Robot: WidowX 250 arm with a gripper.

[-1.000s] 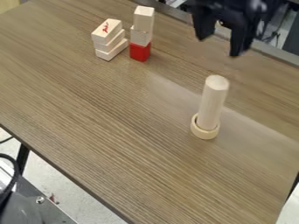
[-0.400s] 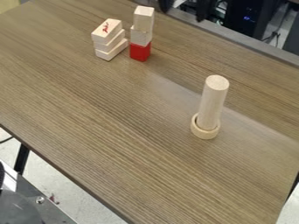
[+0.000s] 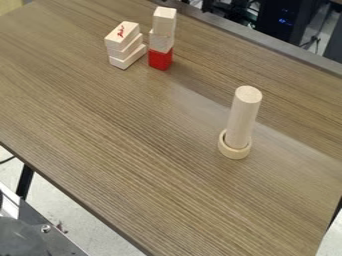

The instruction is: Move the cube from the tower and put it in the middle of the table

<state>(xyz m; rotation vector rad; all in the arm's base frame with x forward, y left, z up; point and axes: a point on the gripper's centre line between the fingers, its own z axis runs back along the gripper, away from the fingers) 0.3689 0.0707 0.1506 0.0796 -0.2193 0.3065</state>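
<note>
The middle of the tabletop lies nearer than the tower, far left. The tower's top cube looks wooden: likely light, stiff, hardly fragile, best taken by opposite side faces. Whether the pincer is spread, pressed together or pinching anything, I cannot tell.

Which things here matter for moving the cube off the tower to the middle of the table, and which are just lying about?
For the job:
- tower: red cube at the bottom, two pale blocks above
- table, whose middle is the goal

Just lying about:
- stack of three flat blocks
- upright wooden cylinder
- ring around its foot
</note>
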